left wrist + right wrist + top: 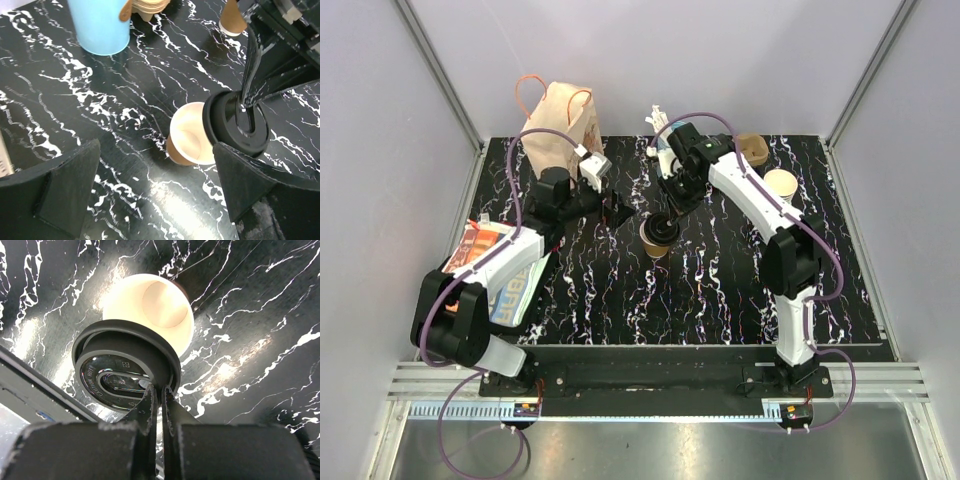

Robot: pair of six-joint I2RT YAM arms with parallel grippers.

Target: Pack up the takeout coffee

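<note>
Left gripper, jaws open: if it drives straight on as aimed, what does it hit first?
Probably the paper cup, standing open just ahead of the left gripper, slightly right of centre. The black lid, pinched by the right gripper, partly overlaps the cup's rim. Depth is unclear.

Black white-veined marble tabletop (700, 300) at centre, glossy, glare patches. Pale lilac wall panels (670, 60) from 9 through 12 to 3 o'clock. Aluminium rail (880, 382) at 6 o'clock.
</note>
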